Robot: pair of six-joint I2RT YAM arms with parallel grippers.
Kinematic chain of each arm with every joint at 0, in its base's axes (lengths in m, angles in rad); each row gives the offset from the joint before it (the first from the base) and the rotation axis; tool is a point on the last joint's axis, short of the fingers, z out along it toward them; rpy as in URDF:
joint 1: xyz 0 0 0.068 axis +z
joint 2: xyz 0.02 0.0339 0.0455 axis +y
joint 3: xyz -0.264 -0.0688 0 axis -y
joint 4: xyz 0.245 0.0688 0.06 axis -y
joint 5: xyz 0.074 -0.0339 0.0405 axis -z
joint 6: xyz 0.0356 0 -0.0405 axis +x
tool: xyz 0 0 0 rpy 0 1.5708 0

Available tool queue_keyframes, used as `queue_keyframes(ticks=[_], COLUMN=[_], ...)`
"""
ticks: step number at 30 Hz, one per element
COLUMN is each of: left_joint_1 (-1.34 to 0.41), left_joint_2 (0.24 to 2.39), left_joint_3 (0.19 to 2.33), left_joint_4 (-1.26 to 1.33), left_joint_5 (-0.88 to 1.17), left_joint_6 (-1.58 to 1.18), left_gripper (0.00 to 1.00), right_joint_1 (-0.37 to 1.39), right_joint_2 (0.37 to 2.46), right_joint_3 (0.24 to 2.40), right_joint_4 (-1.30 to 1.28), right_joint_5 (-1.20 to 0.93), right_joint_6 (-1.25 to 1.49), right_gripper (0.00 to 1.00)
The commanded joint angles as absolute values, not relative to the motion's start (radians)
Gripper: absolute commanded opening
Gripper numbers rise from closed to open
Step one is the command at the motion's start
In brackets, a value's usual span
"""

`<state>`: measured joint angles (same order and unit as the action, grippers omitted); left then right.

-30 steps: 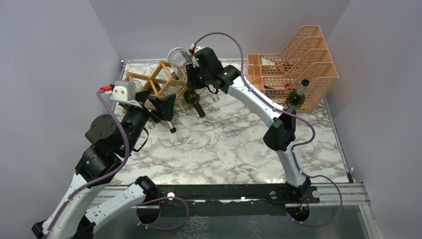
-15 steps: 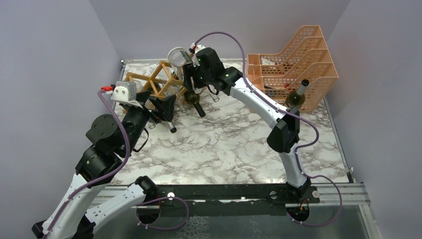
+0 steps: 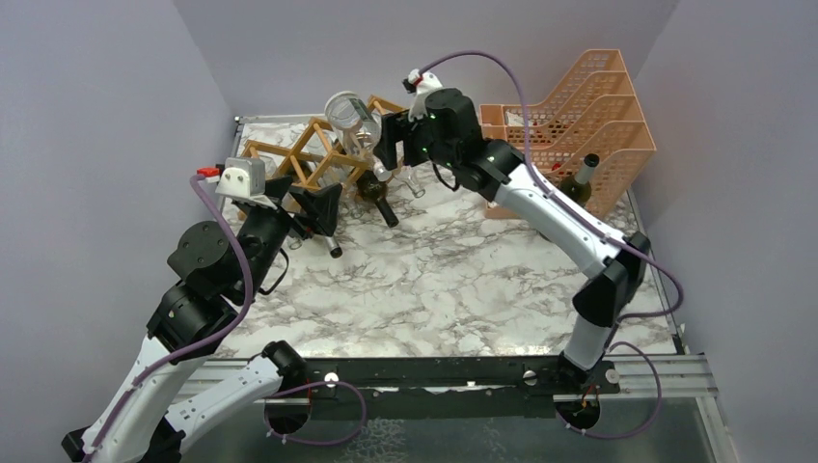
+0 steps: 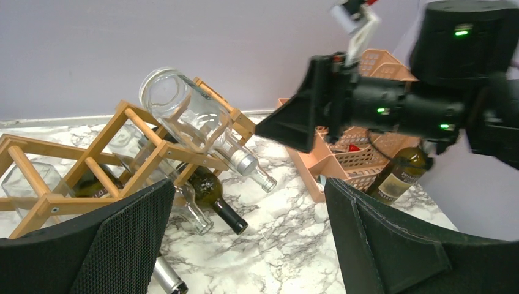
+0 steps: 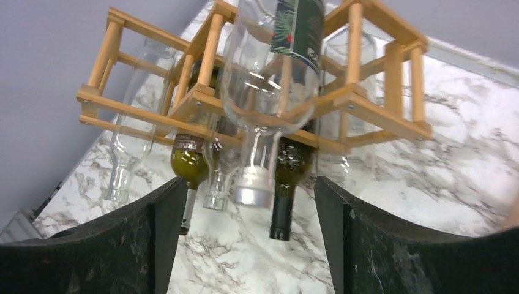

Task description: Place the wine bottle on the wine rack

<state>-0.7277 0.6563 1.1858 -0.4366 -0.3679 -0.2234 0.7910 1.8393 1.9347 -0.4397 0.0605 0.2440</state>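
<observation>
The wooden wine rack (image 3: 299, 159) (image 4: 147, 131) (image 5: 367, 101) stands at the back left of the marble table. A clear wine bottle (image 3: 355, 123) (image 4: 183, 107) (image 5: 269, 92) with a silver cap lies in its top cell, neck slanting down toward the front. My right gripper (image 3: 389, 145) (image 5: 248, 184) hovers open just in front of the cap, touching nothing. Several other bottles fill the lower cells, among them a dark green one (image 3: 376, 198) (image 5: 284, 184). My left gripper (image 3: 304, 203) (image 4: 248, 190) stands wide open and empty at the rack's front.
A peach-orange mesh organiser (image 3: 569, 125) stands at the back right. A green bottle (image 3: 576, 188) (image 4: 401, 174) stands upright against its front. Bottle necks stick out of the rack onto the table (image 3: 434, 280). Purple walls close off the left, back and right.
My right gripper opened off the clear bottle's neck and drew back up and to the right, its elbow swinging right. The bottle stayed on the rack. The left arm held still.
</observation>
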Motion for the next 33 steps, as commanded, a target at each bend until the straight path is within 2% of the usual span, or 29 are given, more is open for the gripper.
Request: queue_keyframes(ticks=[1, 6, 12, 17, 21, 28, 33], left_joint_1=[-0.724, -0.724, -0.724, -0.724, -0.724, -0.724, -0.724], left_joint_2=[0.651, 0.662, 0.673, 0.681, 0.688, 0.701, 0.708], left_joint_3=[1.158, 1.135, 1.105, 1.086, 1.083, 1.068, 1.048], left_joint_4=[-0.434, -0.432, -0.410, -0.395, -0.391, -0.385, -0.376], left_joint_5=[-0.345, -0.318, -0.306, -0.288, -0.283, -0.261, -0.257], left_joint_6=[-0.222, -0.225, -0.239, -0.251, -0.257, -0.274, -0.283], left_gripper=[0.99, 0.99, 0.99, 0.99, 0.99, 0.99, 0.99], right_joint_1=[0.796, 0.792, 0.706, 0.458, 0.338, 0.200, 0.180], right_joint_2=[1.662, 1.477, 1.310, 1.259, 1.245, 1.216, 1.225], right_joint_3=[1.777, 1.573, 1.469, 1.446, 1.417, 1.344, 1.301], right_joint_4=[-0.322, -0.300, -0.321, -0.408, -0.457, -0.468, -0.481], right_joint_5=[0.185, 0.435, 0.646, 0.648, 0.692, 0.578, 0.545], right_joint_6=[0.199, 0.116, 0.029, 0.072, 0.104, 0.147, 0.179], right_gripper=[0.79, 0.79, 0.81, 0.84, 0.85, 0.84, 0.79])
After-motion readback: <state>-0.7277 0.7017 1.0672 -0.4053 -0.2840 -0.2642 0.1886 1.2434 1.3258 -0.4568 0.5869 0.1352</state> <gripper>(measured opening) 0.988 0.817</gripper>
